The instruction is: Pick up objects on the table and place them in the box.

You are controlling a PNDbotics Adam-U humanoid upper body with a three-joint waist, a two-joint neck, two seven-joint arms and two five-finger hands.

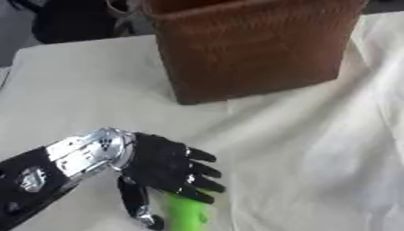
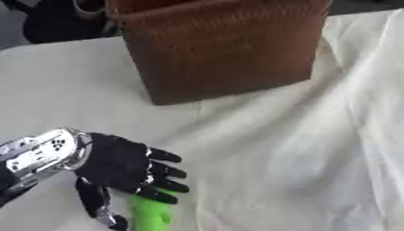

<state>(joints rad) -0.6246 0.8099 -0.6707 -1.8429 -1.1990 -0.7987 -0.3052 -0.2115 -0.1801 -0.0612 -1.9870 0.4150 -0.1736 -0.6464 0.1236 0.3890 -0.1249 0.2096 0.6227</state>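
A bright green, stick-shaped object point(image 1: 188, 213) lies on the white cloth at the bottom edge, partly cut off by the view. My left hand point(image 1: 162, 166) comes in from the lower left and hovers right over its upper end, fingers stretched out above it and thumb hanging down on its left side. I cannot see whether the fingers touch or hold the object. The brown woven box point(image 1: 249, 47) stands upright at the top centre, well beyond the hand. My right hand is out of sight.
A white, wrinkled cloth point(image 1: 315, 149) covers the table, with folds running along the right side. Dark shapes point(image 1: 71, 18) show past the table's far edge at the upper left.
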